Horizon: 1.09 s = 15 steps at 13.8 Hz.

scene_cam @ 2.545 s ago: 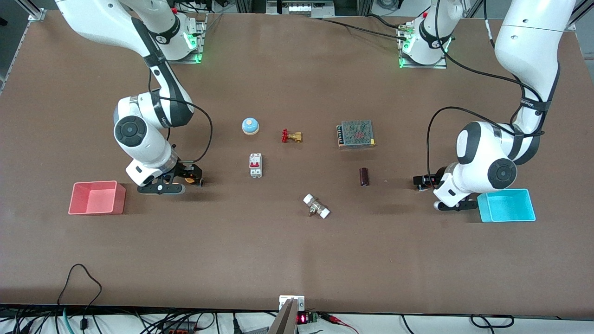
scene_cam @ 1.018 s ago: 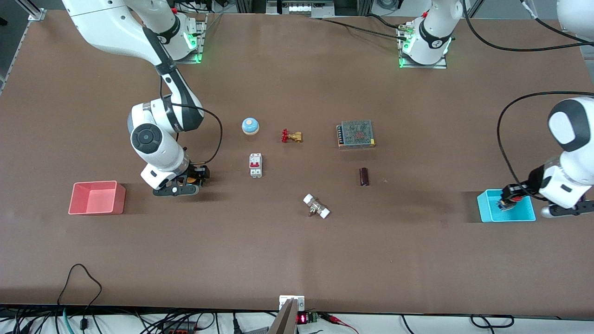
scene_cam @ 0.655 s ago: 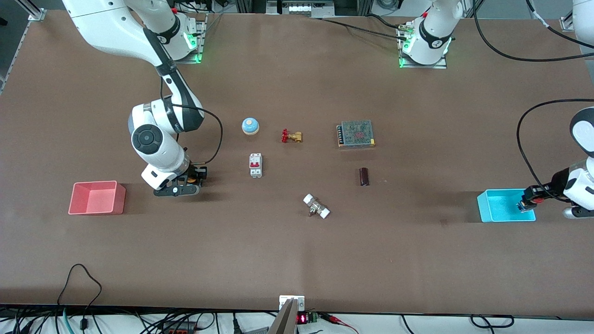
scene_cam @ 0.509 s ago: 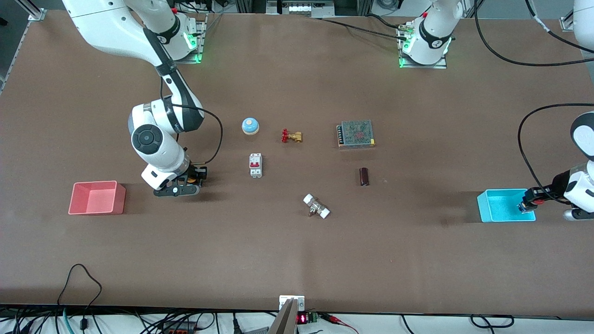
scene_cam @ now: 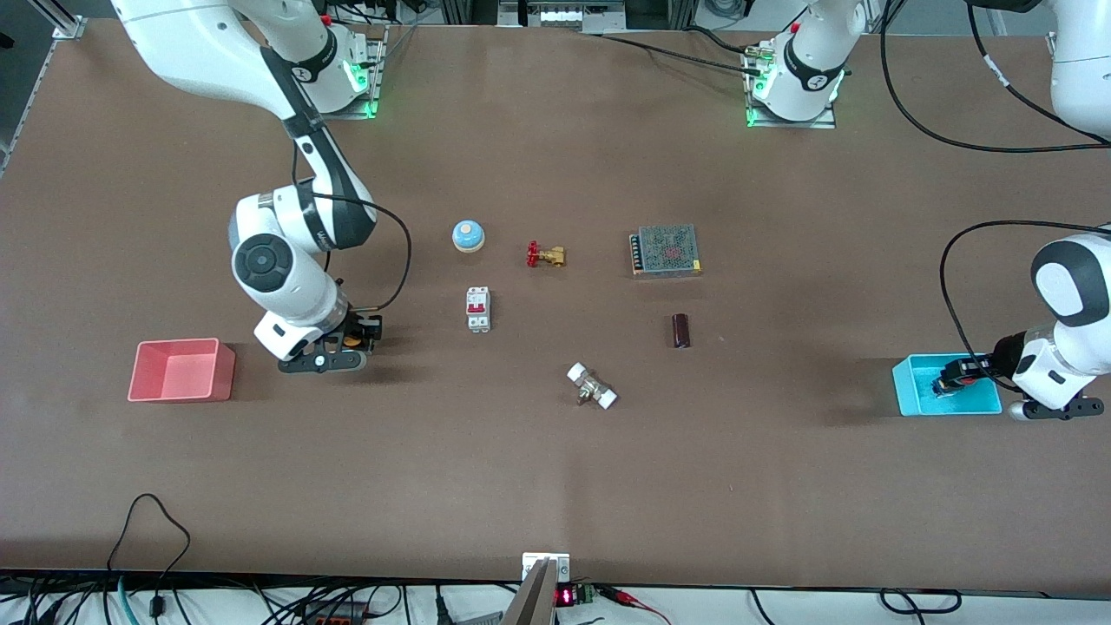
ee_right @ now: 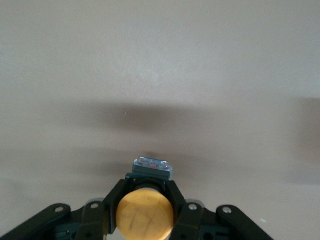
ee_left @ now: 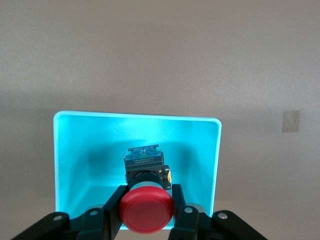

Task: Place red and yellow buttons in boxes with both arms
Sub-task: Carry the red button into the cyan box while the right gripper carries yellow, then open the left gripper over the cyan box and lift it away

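My left gripper (scene_cam: 949, 380) is shut on the red button (scene_cam: 942, 384), holding it over the inside of the cyan bin (scene_cam: 913, 391) at the left arm's end of the table. In the left wrist view the red cap (ee_left: 146, 210) sits between the black fingers (ee_left: 111, 206), with the cyan bin's wall (ee_left: 70, 150) around it. My right gripper (scene_cam: 351, 338) is shut on the orange-yellow button (scene_cam: 352, 340), low over bare table beside the pink-red bin (scene_cam: 143, 382). In the right wrist view the yellow cap (ee_right: 145, 216) sits between the fingers (ee_right: 106, 215).
In the middle of the table stand a blue dome, a brass valve with a red handle (scene_cam: 545, 255), a grey mesh-topped unit (scene_cam: 666, 250), a white breaker (scene_cam: 477, 309), a dark cylinder (scene_cam: 681, 331) and a white-capped fitting (scene_cam: 592, 385).
My left gripper moved from beside the cyan bin to over its inside. My right gripper shifted slightly toward the pink-red bin with the yellow button.
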Each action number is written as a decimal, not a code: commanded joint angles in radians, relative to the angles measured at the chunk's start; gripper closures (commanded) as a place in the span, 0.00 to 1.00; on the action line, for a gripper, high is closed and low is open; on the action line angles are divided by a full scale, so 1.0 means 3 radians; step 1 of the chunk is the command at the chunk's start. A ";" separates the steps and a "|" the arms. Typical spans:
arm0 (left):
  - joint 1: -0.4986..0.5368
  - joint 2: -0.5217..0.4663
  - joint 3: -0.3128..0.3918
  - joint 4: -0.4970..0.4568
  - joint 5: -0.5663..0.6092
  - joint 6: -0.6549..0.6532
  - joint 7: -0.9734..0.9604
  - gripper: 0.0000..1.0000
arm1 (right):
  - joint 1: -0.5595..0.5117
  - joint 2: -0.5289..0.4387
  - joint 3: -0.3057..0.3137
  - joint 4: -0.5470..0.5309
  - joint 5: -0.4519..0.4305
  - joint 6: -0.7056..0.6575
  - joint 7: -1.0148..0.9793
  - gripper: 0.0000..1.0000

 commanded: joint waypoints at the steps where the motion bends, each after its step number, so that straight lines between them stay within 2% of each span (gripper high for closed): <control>1: 0.0006 0.0019 -0.0001 0.0114 -0.0030 -0.0057 0.0072 0.82 | -0.0213 -0.0332 -0.0047 0.0234 0.0202 -0.0564 -0.0500 0.71; 4: 0.0037 0.0106 -0.0001 0.0145 0.0001 -0.0052 0.0098 0.81 | -0.0367 -0.0394 -0.0277 0.0465 0.0213 -0.0770 -0.0976 0.71; 8: 0.0083 0.0178 -0.0001 0.0150 -0.0009 -0.0031 0.0119 0.81 | -0.0765 -0.0323 -0.0354 0.0537 0.0198 -0.0725 -0.1549 0.71; 15: 0.0088 0.0300 -0.0001 0.0191 -0.0009 -0.0011 0.0129 0.76 | -0.1119 0.0167 -0.0354 0.0629 0.0203 0.0062 -0.2230 0.71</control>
